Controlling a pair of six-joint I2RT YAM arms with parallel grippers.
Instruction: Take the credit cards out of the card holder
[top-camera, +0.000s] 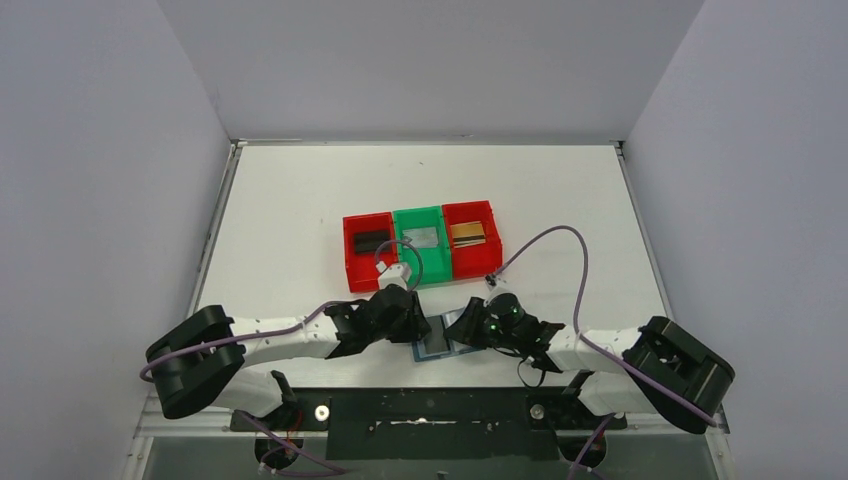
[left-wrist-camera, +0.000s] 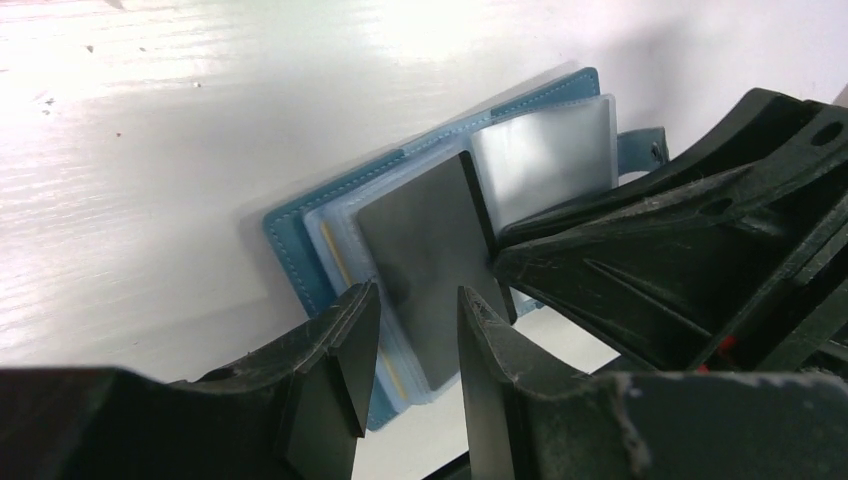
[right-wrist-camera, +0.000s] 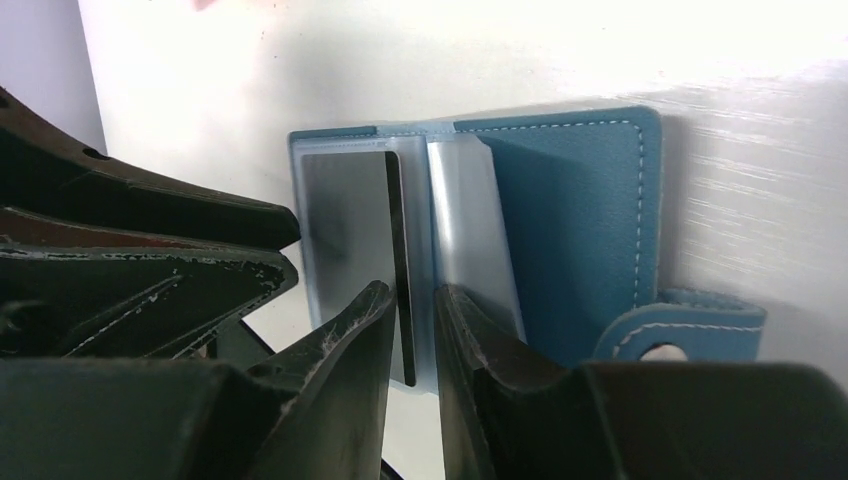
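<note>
The teal card holder (top-camera: 438, 345) lies open on the table between both grippers; its cover (right-wrist-camera: 580, 200) and snap tab (right-wrist-camera: 680, 325) face the right wrist view. A dark credit card (left-wrist-camera: 430, 250) rests inside one of its clear sleeves (left-wrist-camera: 545, 160). My left gripper (left-wrist-camera: 418, 295) is open just above the card's near end, touching nothing. My right gripper (right-wrist-camera: 412, 290) stands slightly open, and the dark card's (right-wrist-camera: 345, 220) thin edge shows in the gap between its fingers. A yellowish card edge (left-wrist-camera: 340, 270) peeks from a lower sleeve.
Behind the holder stand three joined bins: a red bin (top-camera: 350, 265) with a black card (top-camera: 370, 240), a green bin (top-camera: 435, 270) with a silver-grey card (top-camera: 425, 237), and a red bin (top-camera: 490, 255) with a gold card (top-camera: 467, 234). Purple cables loop over both arms.
</note>
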